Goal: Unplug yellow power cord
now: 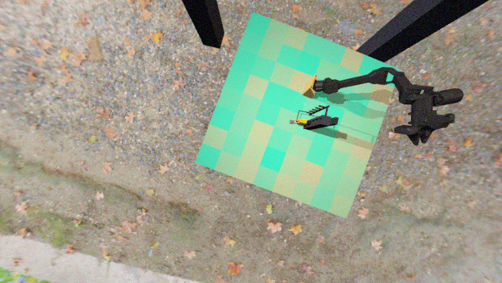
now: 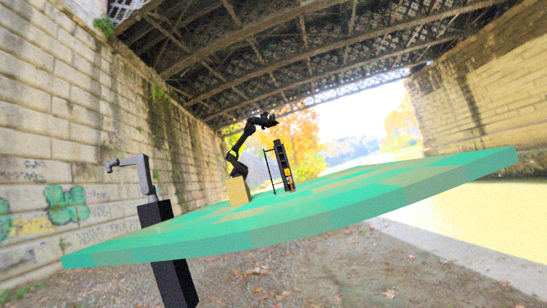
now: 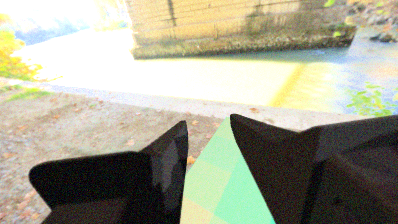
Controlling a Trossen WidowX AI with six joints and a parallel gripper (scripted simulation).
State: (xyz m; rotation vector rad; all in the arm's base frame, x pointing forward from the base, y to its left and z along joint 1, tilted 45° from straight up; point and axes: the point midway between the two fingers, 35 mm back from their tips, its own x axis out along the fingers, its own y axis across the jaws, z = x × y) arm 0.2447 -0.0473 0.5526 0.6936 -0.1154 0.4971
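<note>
The power strip (image 1: 322, 121) (image 2: 282, 160) is black and stands on end on the table. The yellow plug (image 1: 301, 121) (image 2: 287, 173) sits at a low socket on its face, and seems seated there. A short orange-yellow cord (image 2: 292, 184) runs down from the plug. My gripper (image 1: 419, 143) (image 2: 277, 122) (image 3: 208, 122) is partly open, with nothing between its fingers. It hangs high above table level, well away from the strip, the plug and the cord. The plug and the strip are out of the wrist view.
A thin black frame (image 2: 268, 168) with several short bars stands beside the strip. My arm rises from a yellow block (image 1: 309, 88) (image 2: 238, 191) on the green patchwork table (image 1: 275, 158) (image 2: 294, 229) (image 3: 215, 185). A grey arm (image 2: 143, 173) stands on a black pillar (image 2: 153, 214) beyond the table edge.
</note>
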